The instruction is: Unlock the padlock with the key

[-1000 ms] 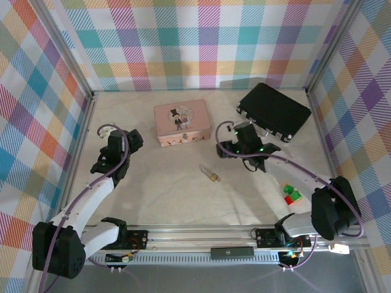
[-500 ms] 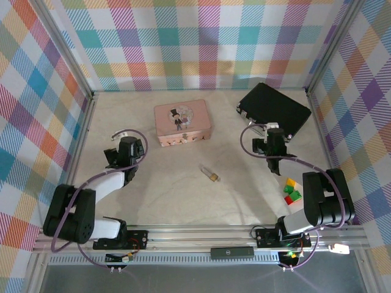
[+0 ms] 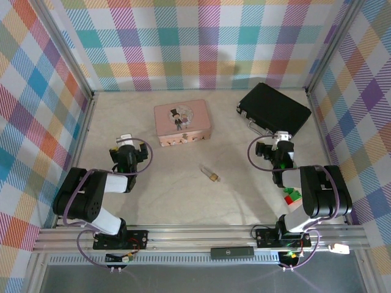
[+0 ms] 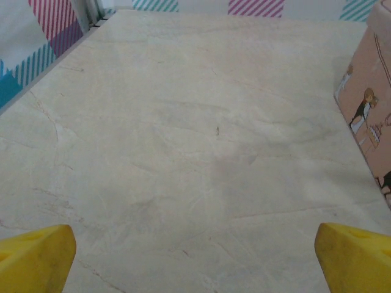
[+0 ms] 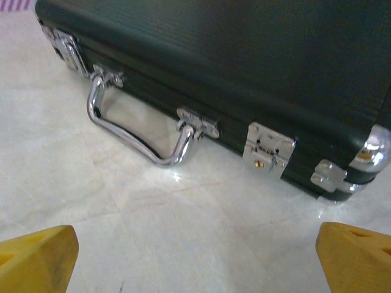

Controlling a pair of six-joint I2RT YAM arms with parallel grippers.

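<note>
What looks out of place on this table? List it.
Nothing is spilled or damaged. The black case sits diagonally at the far right, unlike the pink box, which sits nearly square. The padlock lies loose mid-table, apart from both.

A pale marbled desk (image 3: 183, 201) spreads across the middle, with plaid walls (image 3: 201, 43) around it; a closed pink box (image 3: 181, 122) with cartoon figures lies upper centre; a black case (image 3: 274, 109) lies upper right, its chrome handle (image 5: 131, 137) and latches (image 5: 267, 146) along the lower-left edge; a red and green cube (image 3: 293, 195) sits lower right.
</note>
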